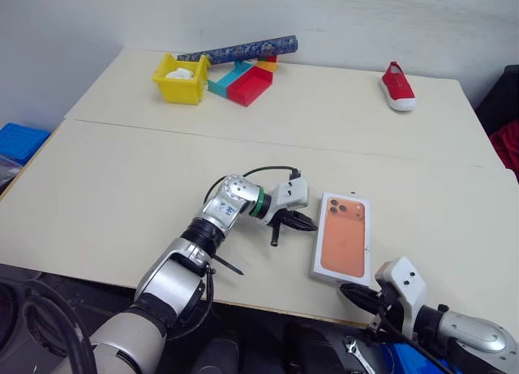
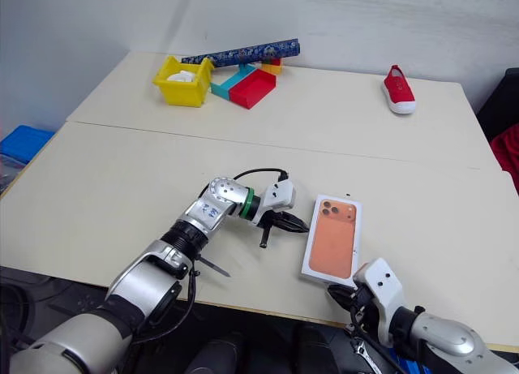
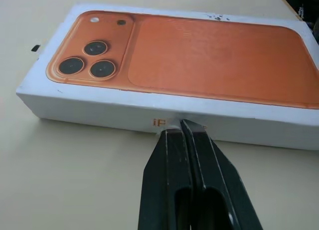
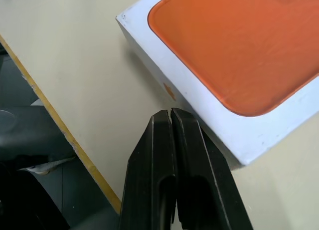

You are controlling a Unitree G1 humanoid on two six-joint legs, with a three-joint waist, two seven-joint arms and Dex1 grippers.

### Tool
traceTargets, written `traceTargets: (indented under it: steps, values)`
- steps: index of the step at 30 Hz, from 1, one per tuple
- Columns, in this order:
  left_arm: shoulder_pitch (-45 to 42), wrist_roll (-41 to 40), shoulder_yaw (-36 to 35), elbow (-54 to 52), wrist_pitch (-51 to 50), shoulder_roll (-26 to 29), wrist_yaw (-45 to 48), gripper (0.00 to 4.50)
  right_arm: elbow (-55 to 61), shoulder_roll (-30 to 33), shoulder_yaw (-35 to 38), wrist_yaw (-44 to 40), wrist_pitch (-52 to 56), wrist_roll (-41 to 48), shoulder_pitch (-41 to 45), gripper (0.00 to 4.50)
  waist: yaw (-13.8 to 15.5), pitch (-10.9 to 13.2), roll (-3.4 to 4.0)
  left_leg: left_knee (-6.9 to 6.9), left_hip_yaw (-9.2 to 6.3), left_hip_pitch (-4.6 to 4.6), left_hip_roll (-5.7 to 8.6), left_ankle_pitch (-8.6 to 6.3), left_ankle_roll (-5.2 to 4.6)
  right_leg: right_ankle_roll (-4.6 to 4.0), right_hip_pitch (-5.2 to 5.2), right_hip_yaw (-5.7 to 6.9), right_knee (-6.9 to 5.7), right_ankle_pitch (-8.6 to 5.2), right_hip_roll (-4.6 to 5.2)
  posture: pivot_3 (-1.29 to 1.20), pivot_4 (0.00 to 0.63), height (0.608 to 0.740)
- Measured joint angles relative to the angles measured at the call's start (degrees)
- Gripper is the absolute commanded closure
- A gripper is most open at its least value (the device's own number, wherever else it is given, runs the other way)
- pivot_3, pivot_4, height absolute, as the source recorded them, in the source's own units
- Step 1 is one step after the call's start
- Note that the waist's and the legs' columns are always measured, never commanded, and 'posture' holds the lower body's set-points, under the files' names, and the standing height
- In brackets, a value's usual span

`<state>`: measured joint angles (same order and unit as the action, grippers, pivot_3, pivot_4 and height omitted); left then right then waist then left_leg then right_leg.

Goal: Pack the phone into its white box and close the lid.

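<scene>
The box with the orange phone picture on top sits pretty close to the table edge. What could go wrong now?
The lid is on, and the box lies near the table's front edge. The left gripper, shut, has its tips at the lid's long side; a push might slide the box sideways or skew it. The right gripper, also shut, sits by the near corner; a nudge there could turn the box or tip it toward the edge.

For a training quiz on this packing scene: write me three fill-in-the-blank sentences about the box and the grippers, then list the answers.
1. The lid sits on the box with its printed ____ phone picture facing up.
2. The left gripper, fingers shut, has its tips against the lid's long ____ wall.
3. The right gripper is ____, holding nothing, near a corner of the box.

Missing words: orange; side; shut
</scene>
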<state>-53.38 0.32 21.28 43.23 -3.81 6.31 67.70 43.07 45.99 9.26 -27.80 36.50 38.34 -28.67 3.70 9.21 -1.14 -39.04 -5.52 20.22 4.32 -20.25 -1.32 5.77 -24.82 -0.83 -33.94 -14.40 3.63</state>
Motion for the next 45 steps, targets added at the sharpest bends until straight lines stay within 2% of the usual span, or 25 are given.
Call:
traceTargets:
  steps: [4, 8, 11, 13, 17, 20, 24, 27, 29, 31, 34, 38, 41, 43, 44, 45]
  values:
    - [0.0, -0.3, -0.6, -0.9, -0.3, 1.7, 1.5, 4.5, 1.5, 0.0, 4.6, -2.2, 0.6, 2.6, -2.0, 4.45, -0.2, 0.0, 0.01, 0.0, 0.0, 0.0, -0.01, 0.0, -0.01, 0.0, 0.01, 0.0, -0.01, 0.0, 0.0, 0.0, 0.15, 0.74]
    - [0.0, -5.2, -3.4, -7.2, -6.9, 3.9, 7.5, 4.5, 3.7, -0.9, 12.1, -3.9, 1.7, 11.8, -2.0, 4.45, -0.6, 0.0, 0.02, -0.02, -0.01, -0.01, -0.03, -0.01, -0.02, 0.0, 0.07, 0.0, -0.02, 0.0, 0.03, 0.0, 0.15, 0.74]
    - [-0.3, -9.1, -5.1, -10.8, -13.9, 2.2, 9.2, 4.5, 3.5, -1.1, 15.8, -2.4, 3.2, 17.4, 1.0, 4.45, -0.6, 0.0, 0.02, -0.04, -0.02, -0.07, -0.02, -0.06, -0.11, 0.0, 0.18, 0.0, 0.04, 0.0, 0.05, 0.0, 0.15, 0.74]
    - [-1.0, -9.1, -4.9, -10.7, -15.0, -0.5, 7.2, 4.5, 2.0, -1.1, 15.9, 0.0, 4.5, 18.0, 4.0, 4.45, -0.3, 0.0, 0.02, -0.04, -0.05, -0.06, 0.0, -0.07, -0.11, 0.01, 0.2, 0.02, 0.08, 0.01, 0.06, 0.0, 0.15, 0.74]
    - [-3.0, -3.8, -0.9, -4.4, -11.2, -4.7, 0.8, 4.5, -0.9, -1.1, 10.8, 3.6, 6.4, 13.0, 7.5, 4.45, -0.1, 0.0, 0.04, -0.02, -0.03, -0.05, 0.01, -0.09, -0.09, 0.02, 0.16, 0.03, 0.11, 0.01, 0.03, 0.0, 0.15, 0.74]
    - [-3.4, -0.3, 1.9, 1.4, -8.2, -5.5, -1.9, 4.5, -2.1, -1.0, 4.8, 4.4, 6.9, 7.1, 7.8, 4.45, -0.3, 0.0, 0.04, -0.03, 0.0, -0.01, -0.01, -0.07, -0.04, 0.01, 0.06, 0.02, 0.04, 0.0, -0.02, 0.0, 0.15, 0.74]
    - [-5.0, 1.7, 2.3, 4.3, -6.5, -5.7, -4.6, 4.5, -2.3, -1.0, 1.1, 4.6, 5.6, 1.2, 9.2, 4.45, -0.7, -0.1, 0.01, -0.03, 0.03, -0.48, -0.01, -0.24, -0.33, 0.03, 0.55, -0.02, 0.07, 0.01, 0.0, 0.0, 0.15, 0.74]
    - [-4.9, 1.8, 2.1, 4.4, -6.0, -5.2, -4.9, 4.5, -2.4, -1.0, -0.1, 3.8, 4.2, -1.8, 9.1, 4.45, -0.9, -0.1, 0.01, 0.08, -0.01, -1.11, -0.11, -0.41, -0.4, 0.03, 1.16, 0.04, 0.2, -0.03, -0.04, 0.0, 0.15, 0.74]
    - [-4.3, 1.6, 1.1, 3.0, -6.7, -3.4, -4.2, 4.5, -2.8, -1.1, 0.0, 2.3, 2.2, -3.5, 8.8, 4.45, -1.3, -0.1, 0.01, 0.07, -0.03, -1.14, -0.13, -0.45, -0.42, 0.03, 1.19, 0.05, 0.21, -0.03, -0.06, 0.0, 0.15, 0.74]
    - [-2.9, 0.6, -0.4, 0.0, -9.1, -0.3, -2.9, 4.12, -2.9, -1.4, 1.1, 0.7, 0.9, -3.6, 8.2, 4.5, -1.9, -0.1, 0.05, 0.07, -0.04, -1.11, -0.13, -0.45, -0.4, 0.03, 1.12, 0.04, 0.17, -0.03, -0.07, 0.0, 0.15, 0.74]
    - [2.1, -2.1, -3.2, -7.0, -15.4, 6.8, 0.5, 3.31, -3.2, -1.2, 6.8, -3.5, 0.1, -1.0, 8.2, 3.91, -2.8, 0.1, 0.34, 0.07, 0.01, -1.01, -0.11, -0.35, -0.21, 0.03, 0.95, -0.07, 0.06, -0.03, -0.07, 0.0, 0.15, 0.74]
    - [9.3, -8.7, -7.5, -21.5, -25.5, 16.2, 6.2, 1.96, -4.3, 4.5, 16.1, -13.3, 0.2, 4.3, 8.8, 2.44, -2.3, 0.4, 0.58, 0.1, -0.01, -0.88, -0.12, -0.32, -0.15, -0.02, 0.83, -0.07, 0.03, -0.06, -0.05, 0.0, 0.15, 0.74]
    - [13.9, -14.5, -12.1, -32.0, -31.2, 25.1, 10.4, 0.98, -6.1, 8.3, 23.9, -21.4, 0.7, 8.0, 7.6, 1.39, -2.2, 0.4, 0.66, 0.2, -0.02, -0.9, -0.19, -0.36, -0.09, -0.13, 0.84, -0.05, 0.09, -0.12, -0.07, 0.0, 0.15, 0.74]
    - [18.1, -20.5, -17.3, -39.8, -36.7, 33.0, 13.5, 0.34, -10.3, 10.6, 31.8, -28.0, 2.1, 10.4, 6.9, 0.7, -2.1, 0.5, 0.72, 0.24, -0.03, -0.89, -0.21, -0.4, -0.13, -0.15, 0.9, -0.02, 0.13, -0.13, -0.04, 0.0, 0.15, 0.74]
    - [18.7, -22.1, -19.1, -41.3, -38.3, 34.9, 14.1, 0.05, -11.9, 11.0, 34.2, -29.5, 2.5, 10.6, 6.6, 0.41, -1.9, 0.5, 0.73, 0.23, -0.11, -0.91, -0.21, -0.42, -0.15, -0.17, 1.0, 0.01, 0.2, -0.14, -0.04, 0.0, 0.15, 0.74]
    - [19.2, -23.9, -20.9, -42.9, -39.7, 36.5, 14.3, 0.0, -13.2, 11.3, 36.4, -31.3, 2.8, 10.7, 6.0, 0.06, -1.6, 0.5, 0.75, 0.21, -0.15, -0.91, -0.2, -0.46, -0.2, -0.17, 1.06, 0.02, 0.43, -0.14, -0.02, 0.0, 0.15, 0.74]
